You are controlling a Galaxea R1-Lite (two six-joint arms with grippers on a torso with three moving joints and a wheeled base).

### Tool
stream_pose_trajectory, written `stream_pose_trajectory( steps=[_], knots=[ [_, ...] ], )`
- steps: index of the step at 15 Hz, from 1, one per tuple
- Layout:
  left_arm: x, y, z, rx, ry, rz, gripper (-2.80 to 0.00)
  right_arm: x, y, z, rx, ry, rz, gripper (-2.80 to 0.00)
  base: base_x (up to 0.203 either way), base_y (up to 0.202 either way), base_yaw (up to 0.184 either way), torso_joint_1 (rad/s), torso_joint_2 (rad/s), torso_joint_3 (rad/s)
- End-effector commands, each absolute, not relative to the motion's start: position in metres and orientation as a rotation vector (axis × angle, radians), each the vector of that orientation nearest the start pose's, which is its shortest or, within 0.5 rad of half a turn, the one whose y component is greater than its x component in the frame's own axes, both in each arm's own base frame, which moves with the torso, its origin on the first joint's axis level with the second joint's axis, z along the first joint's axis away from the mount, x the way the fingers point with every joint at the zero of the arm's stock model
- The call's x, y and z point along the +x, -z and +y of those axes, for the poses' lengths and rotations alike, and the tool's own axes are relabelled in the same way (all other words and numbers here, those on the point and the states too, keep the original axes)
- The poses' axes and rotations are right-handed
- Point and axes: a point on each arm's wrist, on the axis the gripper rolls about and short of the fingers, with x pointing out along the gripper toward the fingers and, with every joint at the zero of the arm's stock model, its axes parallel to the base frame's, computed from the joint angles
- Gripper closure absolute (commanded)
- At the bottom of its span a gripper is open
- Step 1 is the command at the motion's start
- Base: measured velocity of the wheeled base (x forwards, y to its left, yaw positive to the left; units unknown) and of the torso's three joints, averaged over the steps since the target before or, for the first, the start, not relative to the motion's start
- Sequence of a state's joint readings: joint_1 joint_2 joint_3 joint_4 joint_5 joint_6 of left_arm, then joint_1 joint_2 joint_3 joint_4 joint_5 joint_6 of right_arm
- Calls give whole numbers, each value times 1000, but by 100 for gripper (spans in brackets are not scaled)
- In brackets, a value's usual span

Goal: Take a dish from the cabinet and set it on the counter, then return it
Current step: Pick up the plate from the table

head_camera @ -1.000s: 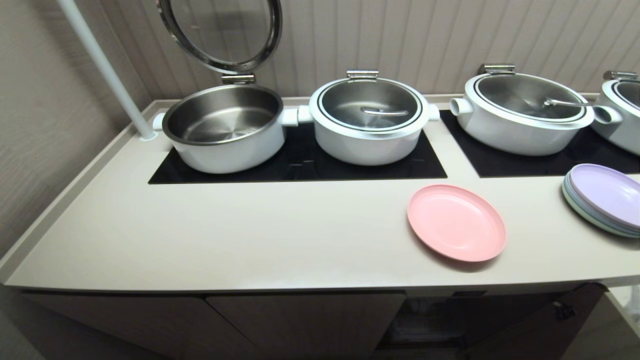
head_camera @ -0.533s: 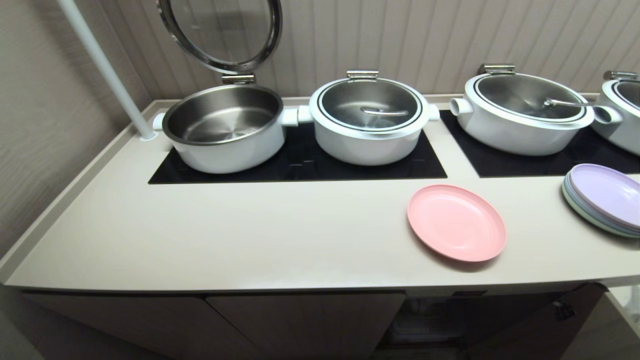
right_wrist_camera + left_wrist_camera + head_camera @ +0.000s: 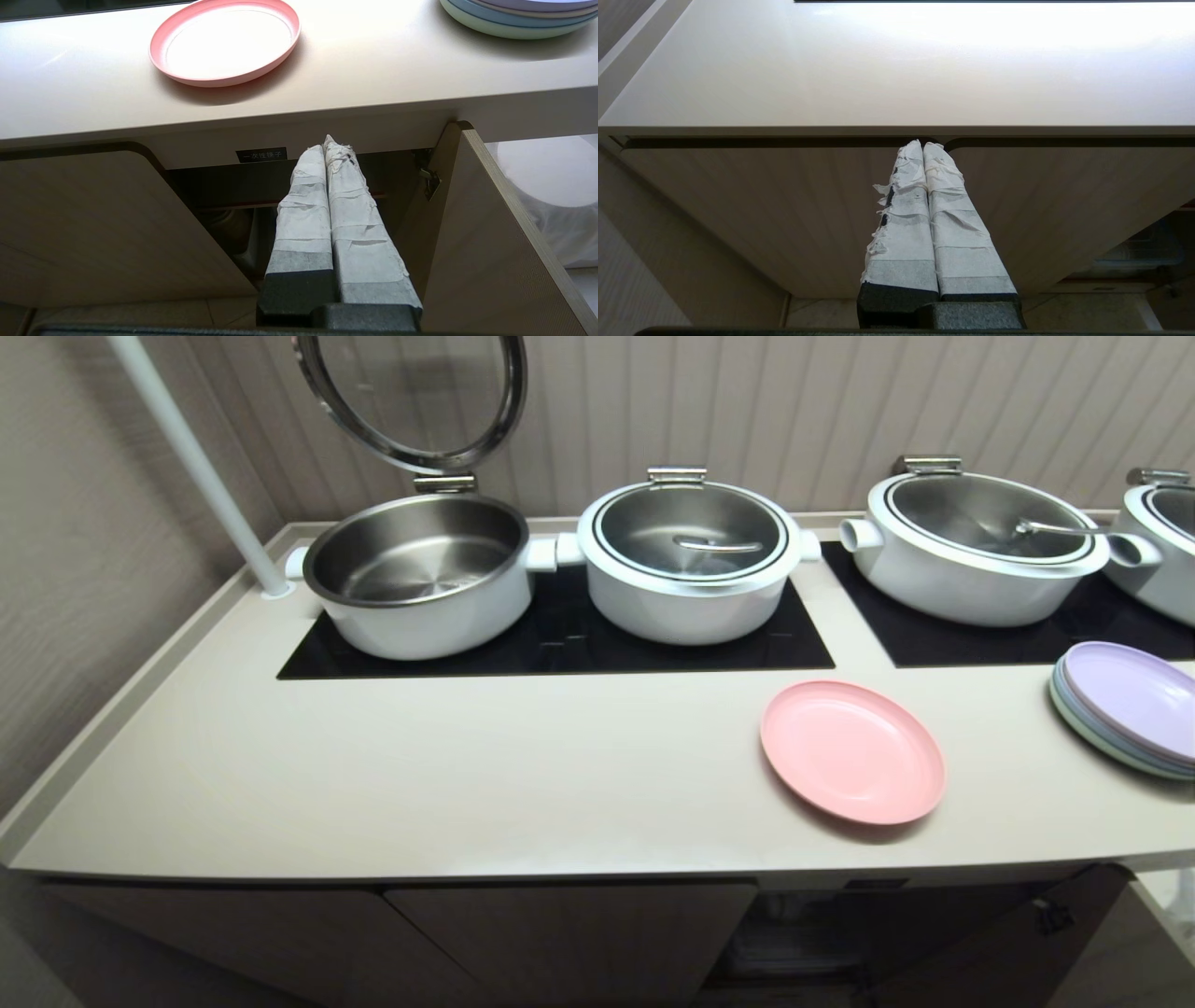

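Note:
The pink dish (image 3: 851, 750) lies flat on the cream counter (image 3: 467, 775), right of centre near the front edge; it also shows in the right wrist view as the dish (image 3: 225, 41). Under the counter the cabinet (image 3: 93, 219) stands with its right door (image 3: 486, 252) swung open and a black label (image 3: 261, 154) above the opening. My right gripper (image 3: 330, 145) hangs shut and empty in front of that opening, below the dish. My left gripper (image 3: 923, 145) is shut and empty before the closed doors (image 3: 761, 210) further left. Neither arm shows in the head view.
Several white steel-lined pots (image 3: 689, 560) sit on black cooktop panels (image 3: 560, 644) at the back; the leftmost pot (image 3: 417, 574) has its glass lid raised. A stack of pastel plates (image 3: 1125, 707) lies at the right edge. A white pole (image 3: 196, 467) rises at back left.

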State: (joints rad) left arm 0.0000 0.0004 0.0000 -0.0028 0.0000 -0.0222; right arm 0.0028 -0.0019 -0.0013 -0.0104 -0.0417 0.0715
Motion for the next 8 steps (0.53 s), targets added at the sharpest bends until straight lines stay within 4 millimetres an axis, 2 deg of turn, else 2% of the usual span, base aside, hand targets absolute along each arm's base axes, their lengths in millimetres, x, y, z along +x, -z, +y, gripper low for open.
stream_pose_trajectory(
  steps=[1,8],
  knots=[
    [-23,-76,0,-23,0,-3,0,-23,-77,-1,72,38,-14,0,0,0,0,0,0,0],
    [-23,-76,0,-23,0,-3,0,-23,-77,-1,72,38,-13,0,0,0,0,0,0,0]
  ],
)
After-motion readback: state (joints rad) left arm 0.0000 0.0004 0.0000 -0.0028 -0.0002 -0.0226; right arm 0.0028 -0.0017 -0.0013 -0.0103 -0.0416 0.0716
